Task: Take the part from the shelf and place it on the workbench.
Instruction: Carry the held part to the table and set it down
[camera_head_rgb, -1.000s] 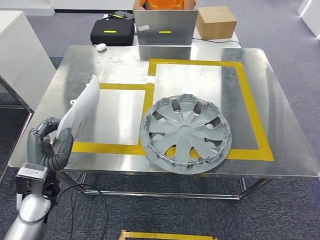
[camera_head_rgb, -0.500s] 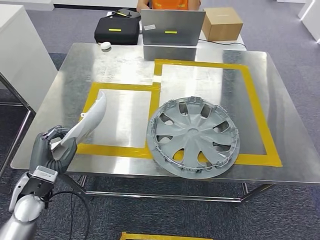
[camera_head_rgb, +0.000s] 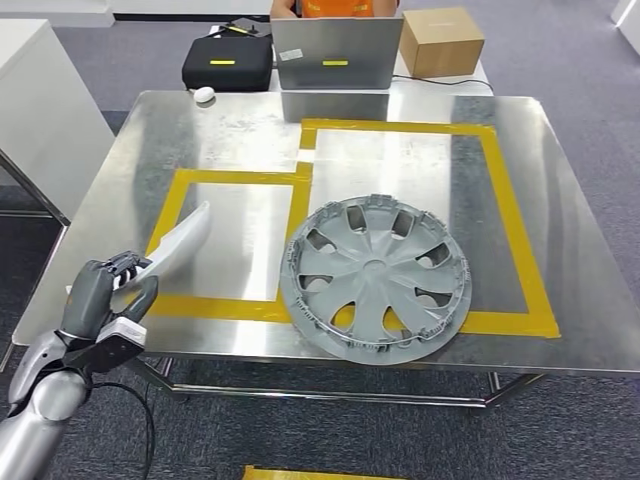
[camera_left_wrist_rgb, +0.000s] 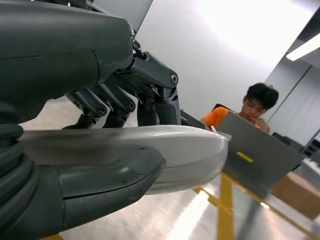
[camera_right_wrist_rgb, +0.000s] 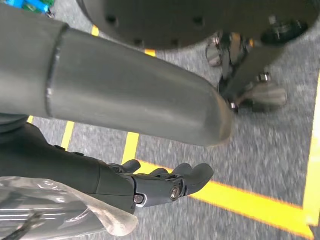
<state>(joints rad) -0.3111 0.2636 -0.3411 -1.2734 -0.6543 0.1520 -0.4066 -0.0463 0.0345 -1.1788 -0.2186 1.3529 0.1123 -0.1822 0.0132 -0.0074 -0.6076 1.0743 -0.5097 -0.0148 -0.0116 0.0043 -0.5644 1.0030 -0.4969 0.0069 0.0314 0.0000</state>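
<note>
The left hand (camera_head_rgb: 106, 295) gripped the white part (camera_head_rgb: 177, 240), held low over the workbench (camera_head_rgb: 226, 130) edge, release outstanding; the right hand (camera_right_wrist_rgb: 166, 185) hung empty, fingers loosely apart.

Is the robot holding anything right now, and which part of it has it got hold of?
Yes. Its left hand grips a long white curved part by the near end, thumb on one side and fingers on the other. The right hand holds nothing.

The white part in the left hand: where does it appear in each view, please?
Head view: the white part slants over the workbench's left yellow tape, its lower end held by the left hand.
Left wrist view: it lies across the centre, between thumb and fingers.
Right wrist view: not in it.
Shared landmark: the laptop.
</note>
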